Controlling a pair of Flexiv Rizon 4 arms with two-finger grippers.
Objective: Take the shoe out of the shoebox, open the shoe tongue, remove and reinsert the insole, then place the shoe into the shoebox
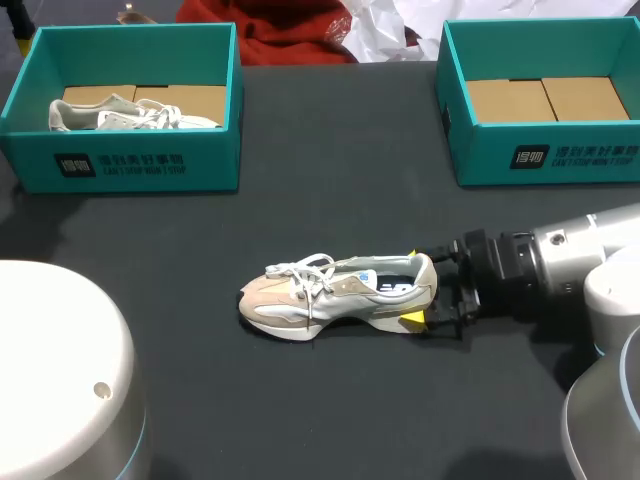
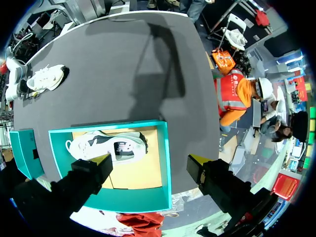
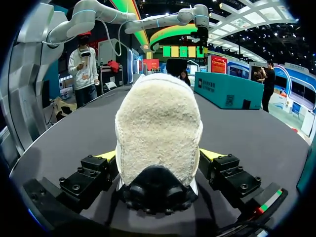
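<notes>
Shoe (image 3: pixel 158 133), unboxed on the surface (image 1: pixel 300 400), heel clasped by our right fingers (image 3: pixel 109 156); left fingers (image 2: pixel 102 160) wide, empty; next, we judge, left must open the tongue (image 1: pixel 340 272).

We see bright, even overhead light on the dark table (image 1: pixel 330 400). In the left wrist view a long arm-shaped shadow (image 2: pixel 160 64) crosses it; the shoe (image 1: pixel 340 290) casts only a faint one.
</notes>
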